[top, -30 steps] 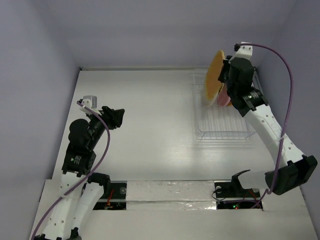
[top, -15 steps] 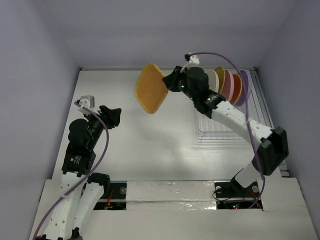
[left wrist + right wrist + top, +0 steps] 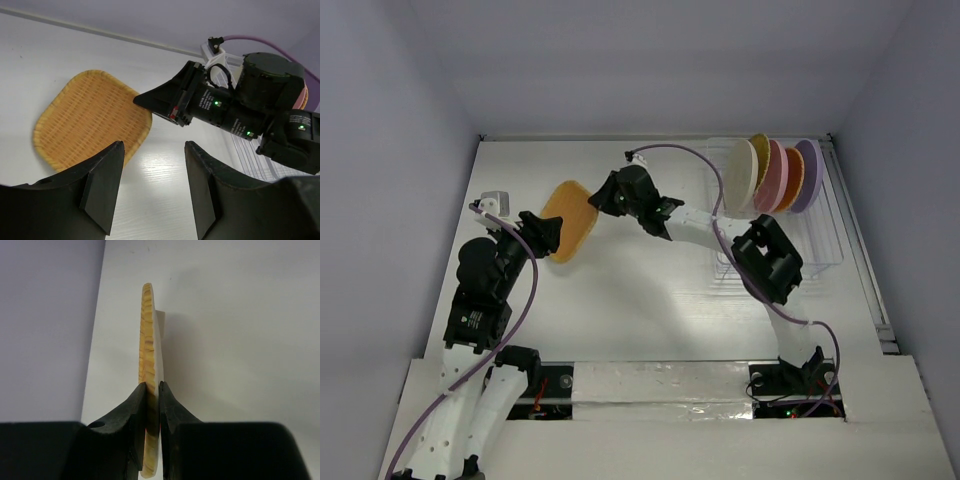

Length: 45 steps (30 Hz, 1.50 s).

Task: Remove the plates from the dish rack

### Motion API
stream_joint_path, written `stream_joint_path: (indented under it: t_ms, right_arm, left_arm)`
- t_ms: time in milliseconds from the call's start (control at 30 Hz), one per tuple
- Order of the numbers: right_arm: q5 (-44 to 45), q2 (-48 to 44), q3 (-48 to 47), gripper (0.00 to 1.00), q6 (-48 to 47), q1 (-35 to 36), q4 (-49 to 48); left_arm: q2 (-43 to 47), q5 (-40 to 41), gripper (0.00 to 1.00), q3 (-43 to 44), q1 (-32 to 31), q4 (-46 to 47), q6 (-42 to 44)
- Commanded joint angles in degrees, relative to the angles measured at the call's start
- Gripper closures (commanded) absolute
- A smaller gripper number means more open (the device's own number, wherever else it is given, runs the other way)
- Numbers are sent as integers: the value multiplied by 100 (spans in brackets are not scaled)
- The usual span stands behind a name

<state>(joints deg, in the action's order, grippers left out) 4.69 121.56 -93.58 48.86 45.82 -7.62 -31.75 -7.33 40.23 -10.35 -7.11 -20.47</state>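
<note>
From above, my right arm [image 3: 765,262] covers the rack's [image 3: 817,245] near left corner, and the racked plates [image 3: 775,175] overlap so the yellow one [image 3: 759,146] shows only a rim. At my right wrist the tan plate [image 3: 147,340] stands edge-on, faces unseen, its lower end lost between my jaws. At my left wrist its near edge dips behind a finger [image 3: 102,185].

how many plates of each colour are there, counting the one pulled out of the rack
tan-orange plate: 1
cream plate: 1
yellow plate: 1
pink plate: 1
orange plate: 1
purple plate: 1
total: 6
</note>
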Motion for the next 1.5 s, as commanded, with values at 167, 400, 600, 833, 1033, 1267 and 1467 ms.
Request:
stream_joint_path:
  t_ms: [167, 400, 600, 833, 1033, 1267, 1467]
  right_arm:
    - [-12, 395, 101, 89, 1020, 199, -846]
    - [-20, 316, 507, 49, 810, 199, -672]
    - [-152, 255, 499, 39, 493, 199, -540]
    - [532, -588, 244, 3, -639, 199, 547]
    - [1560, -2107, 1172, 98, -1791, -257, 1095]
    - [2605, -4112, 2238, 100, -2661, -1698, 2070]
    - [2484, -4158, 2055, 88, -3093, -2578, 2782]
  left_arm:
    - [19, -119, 52, 240, 42, 228, -19]
    - [-7, -154, 52, 240, 42, 237, -19]
    - [11, -146, 52, 231, 94, 237, -27]
    - [2, -146, 52, 231, 94, 237, -27]
    - [19, -154, 52, 231, 94, 228, -19]
    - [-16, -146, 79, 222, 94, 272, -45]
    - [-51, 57, 100, 240, 94, 184, -45]
